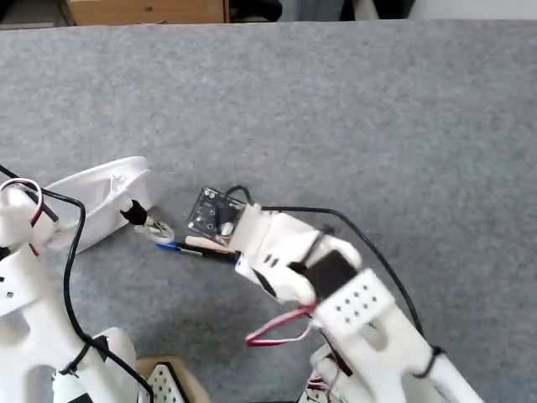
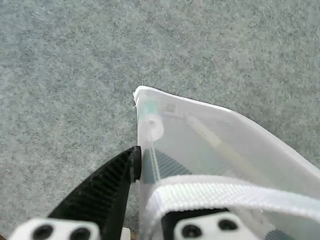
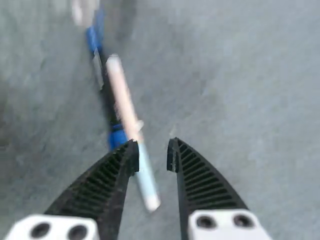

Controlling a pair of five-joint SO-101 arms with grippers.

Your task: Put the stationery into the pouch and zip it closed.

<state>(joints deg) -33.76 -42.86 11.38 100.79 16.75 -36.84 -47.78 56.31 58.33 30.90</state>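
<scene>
Inside the white mesh pouch lies a pale pen.

We see a grey, felt-like table cover spreading under soft, even light. Beyond its far edge we make out a light wooden cabinet.
</scene>
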